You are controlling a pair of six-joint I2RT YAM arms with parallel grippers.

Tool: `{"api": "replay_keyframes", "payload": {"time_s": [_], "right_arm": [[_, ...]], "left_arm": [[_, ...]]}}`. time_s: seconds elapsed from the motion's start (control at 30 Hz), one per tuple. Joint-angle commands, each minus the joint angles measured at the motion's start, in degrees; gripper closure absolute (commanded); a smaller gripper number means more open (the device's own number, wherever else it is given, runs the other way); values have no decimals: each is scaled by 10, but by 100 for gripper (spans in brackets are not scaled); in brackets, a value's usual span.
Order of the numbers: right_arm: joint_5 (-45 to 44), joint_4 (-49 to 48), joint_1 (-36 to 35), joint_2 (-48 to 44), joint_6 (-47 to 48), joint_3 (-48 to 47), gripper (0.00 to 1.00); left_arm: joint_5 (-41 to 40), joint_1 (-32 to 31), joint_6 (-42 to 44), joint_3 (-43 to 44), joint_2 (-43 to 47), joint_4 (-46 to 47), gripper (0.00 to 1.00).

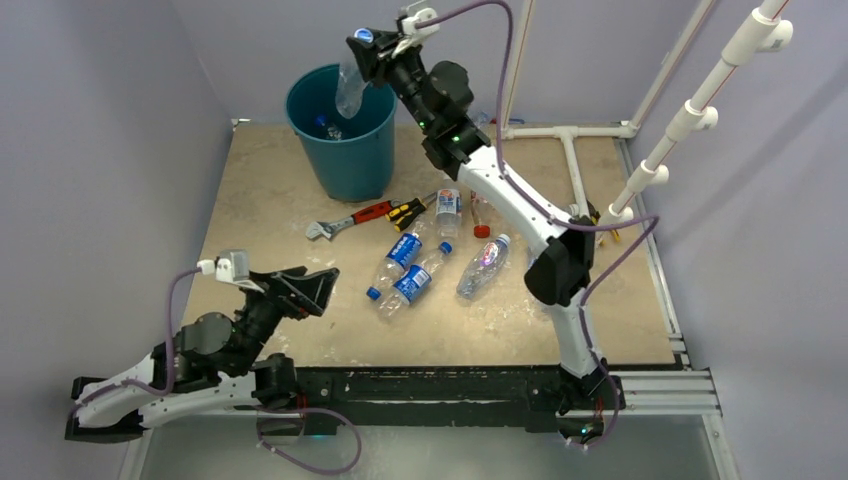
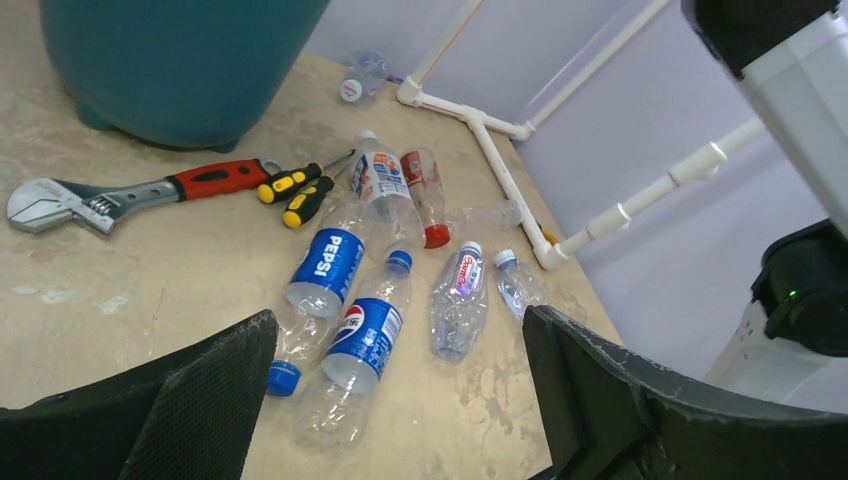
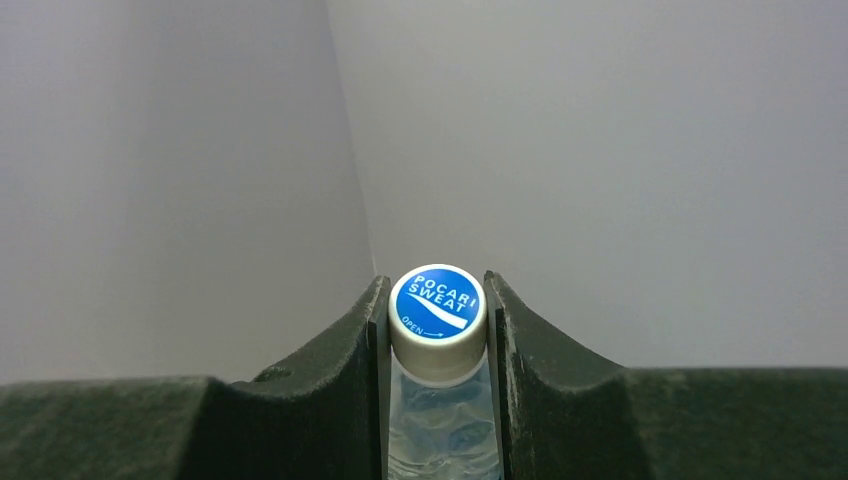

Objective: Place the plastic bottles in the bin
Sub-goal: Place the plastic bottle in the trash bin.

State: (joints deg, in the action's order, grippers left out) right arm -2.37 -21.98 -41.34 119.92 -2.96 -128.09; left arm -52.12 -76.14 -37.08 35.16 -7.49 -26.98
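Right gripper point(image 1: 364, 44) clamps a blue-capped bottle point(image 1: 350, 92) above the rim of the bin point(image 1: 299, 92) — left gripper point(image 1: 310, 288) spread wide, holding nothing.

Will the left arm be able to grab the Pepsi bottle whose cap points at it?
Probably yes. The left gripper is open and faces the Pepsi bottle, with nothing standing between them.

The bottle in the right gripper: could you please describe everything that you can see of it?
The bottle is small and of clear, crinkled-looking plastic, with a whitish cap whose blue top reads POCARI SWEAT. The cap is on. The right gripper is shut on it at the cap and neck, clamping it from both sides. Its body hangs down from there, held in the air over the open top of the teal bin, near the right side of the rim. Nothing else seems to touch it.
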Motion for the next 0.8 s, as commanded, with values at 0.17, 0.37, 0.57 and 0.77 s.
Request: {"api": "replay_keyframes", "payload": {"time_s": [0.17,0.37,0.57,0.77], "right_arm": [[55,100,1,85,-31,-92,100],[62,114,2,101,-65,-86,98],[61,110,3,95,-78,-80,39],[62,106,2,66,-87,-80,22]], "left_arm": [[-44,0,-35,43,15,-74,9],[-46,0,-38,41,22,-77,8],[-40,0,-32,45,20,-74,8],[-46,0,-44,51,15,-82,8]]}}
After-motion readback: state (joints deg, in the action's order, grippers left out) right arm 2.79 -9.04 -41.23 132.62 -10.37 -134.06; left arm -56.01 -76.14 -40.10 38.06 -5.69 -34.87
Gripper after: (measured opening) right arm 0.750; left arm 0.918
